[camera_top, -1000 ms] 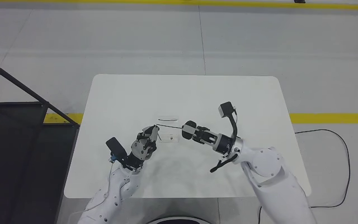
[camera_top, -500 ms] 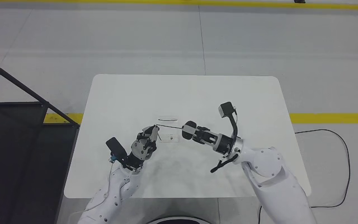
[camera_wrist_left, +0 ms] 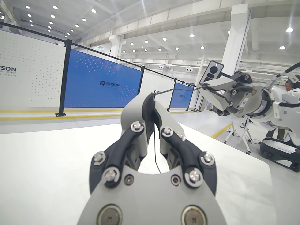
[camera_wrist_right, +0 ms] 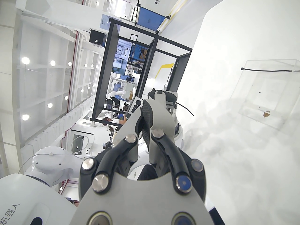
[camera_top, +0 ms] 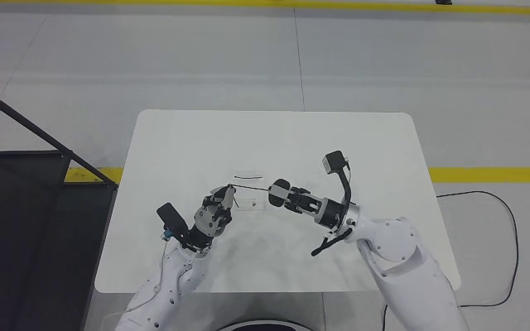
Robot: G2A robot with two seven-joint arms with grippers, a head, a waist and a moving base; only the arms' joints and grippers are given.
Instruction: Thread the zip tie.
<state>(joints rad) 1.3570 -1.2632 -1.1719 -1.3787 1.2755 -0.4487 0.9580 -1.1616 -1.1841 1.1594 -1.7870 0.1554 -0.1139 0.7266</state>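
Workpiece: the zip tie (camera_wrist_left: pixel 174 89), a thin black strap, is held in the air above the desk (camera_top: pixel 331 149). It sits left of the desk's middle, nearer the robot-side edge than the far edge, and spans from one gripper to the other.
Left arm: the left gripper (camera_wrist_left: pixel 152 101) has its fingers (camera_wrist_left: pixel 137 111) pressed together on the strap near one end. A short free length runs back between them toward the palm.
Right arm: the right gripper (camera_wrist_right: pixel 146 108) has its fingers (camera_wrist_right: pixel 161 115) clamped on the strap's other end, clear of the desk surface.
Tie head: too small to locate, so which gripper holds it cannot be told.
Handling: judged very light, narrow and springy. An unsupported end is likely to droop or flick, and the smooth plastic may slide through the ribbed finger pads under pull.
Grip point: hold the tail close to its tip so little length hangs free. Hold just beside the head, leaving the slot uncovered.
Container: the clear box (camera_wrist_right: pixel 255 90), open-topped, stands on the desk between the two grippers, below the held strap.
Contents: a few small brown specks (camera_wrist_right: pixel 266 113) lie on its floor.
Spare part: the second zip tie (camera_wrist_right: pixel 267 70) lies straight along the box's far edge. Whether it rests on the rim or just behind it cannot be told.
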